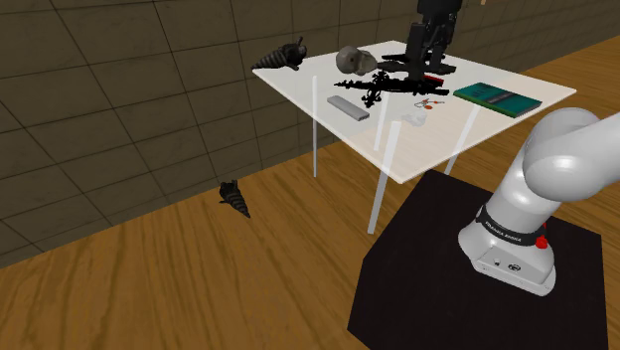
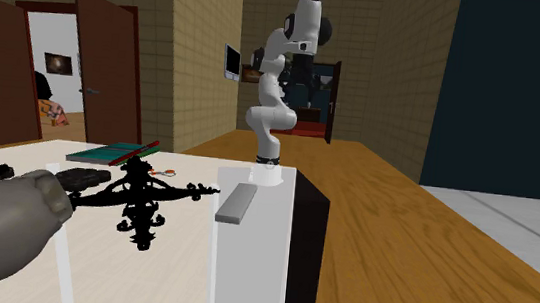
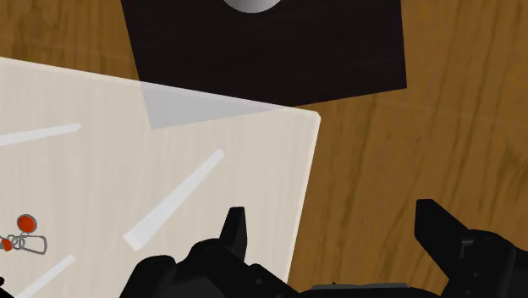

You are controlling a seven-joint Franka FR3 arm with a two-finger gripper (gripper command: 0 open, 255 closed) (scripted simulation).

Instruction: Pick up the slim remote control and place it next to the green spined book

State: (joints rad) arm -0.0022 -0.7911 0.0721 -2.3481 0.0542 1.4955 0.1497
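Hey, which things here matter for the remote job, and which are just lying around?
Job: grey slim remote; green-spined book; gripper, open.
Lying about: black spiky ornament; grey rounded lump; red-tagged keys; dark ridged cone on the floor.

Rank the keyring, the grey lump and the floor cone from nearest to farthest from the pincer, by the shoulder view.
1. Keyring: on the table, below the pincer.
2. Grey lump: farther back, leftward.
3. Floor cone: down by the wall.
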